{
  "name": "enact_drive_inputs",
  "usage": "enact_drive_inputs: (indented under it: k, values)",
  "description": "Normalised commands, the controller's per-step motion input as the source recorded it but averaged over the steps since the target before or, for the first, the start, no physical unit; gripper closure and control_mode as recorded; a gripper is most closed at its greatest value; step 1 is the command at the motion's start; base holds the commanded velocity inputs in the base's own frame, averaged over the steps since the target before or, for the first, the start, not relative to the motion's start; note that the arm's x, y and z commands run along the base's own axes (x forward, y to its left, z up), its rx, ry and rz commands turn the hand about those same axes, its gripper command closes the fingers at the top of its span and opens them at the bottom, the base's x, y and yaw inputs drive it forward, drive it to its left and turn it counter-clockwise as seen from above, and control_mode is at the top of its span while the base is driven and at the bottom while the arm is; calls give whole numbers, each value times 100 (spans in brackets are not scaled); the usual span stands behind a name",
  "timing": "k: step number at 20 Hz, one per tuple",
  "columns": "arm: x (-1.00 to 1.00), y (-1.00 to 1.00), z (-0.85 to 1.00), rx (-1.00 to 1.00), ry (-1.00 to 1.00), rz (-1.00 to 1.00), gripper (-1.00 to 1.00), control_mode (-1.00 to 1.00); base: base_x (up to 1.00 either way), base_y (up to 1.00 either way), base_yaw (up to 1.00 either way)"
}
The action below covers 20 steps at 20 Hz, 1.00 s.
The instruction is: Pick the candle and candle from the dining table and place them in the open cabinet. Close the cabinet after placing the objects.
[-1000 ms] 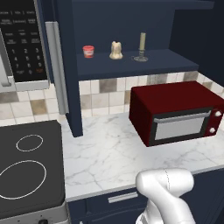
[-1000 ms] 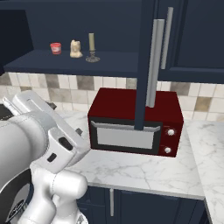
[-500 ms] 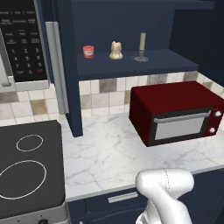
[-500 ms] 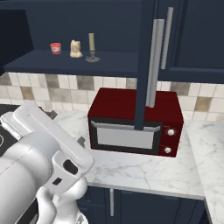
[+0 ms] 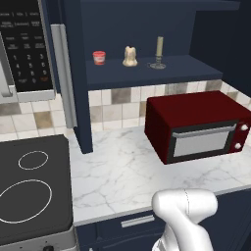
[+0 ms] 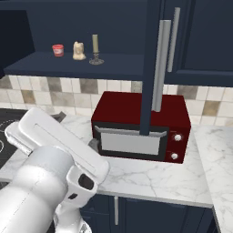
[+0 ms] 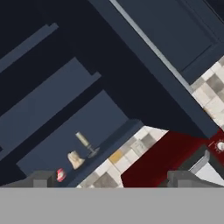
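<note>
**Two candles on the open cabinet shelf; pincer released**

- Cabinet (image 5: 147, 73): navy, open. Its shelf is seen across the upper centre of the left base view and the upper left of the right base view. One open door with a long silver bar handle (image 6: 159, 63) is seen edge-on at upper centre of the right base view, in front of the oven.
- Taper candle (image 5: 159, 51): slim, pale olive, upright on a dark round base, placed on the shelf at upper centre of the left base view. It is also seen at (image 6: 95, 48) and, tilted by the camera's roll, at lower left of the hand view (image 7: 84, 142).
- Cream candle (image 5: 129, 56): short and lumpy, set just left of the taper, apart from it.
- Red cup (image 5: 99, 57): small, set left of the cream candle on the same shelf.
- Red oven (image 5: 198, 125): stands on the white marble counter (image 5: 117, 176) below the shelf, at centre right.
- Black stovetop (image 5: 29, 186): lower left of the left base view.
- Gripper (image 7: 111, 179): the fingertips are seen wide apart at the bottom edge of the hand view, released, with nothing held between them.
</note>
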Motion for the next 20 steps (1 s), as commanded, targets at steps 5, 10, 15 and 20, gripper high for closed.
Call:
enact_drive_inputs:
  k: [5,10,15,20]
  values:
    - [1,-16,-6,0,-23,-4,-100,-100,0,0,0]
    - [0,-20,-3,0,-24,-7,-100,-100,0,0,0]
    - [0,-22,-2,0,-26,-7,-100,-100,0,0,0]
    - [0,-22,-3,0,-20,-5,-100,-100,0,0,0]
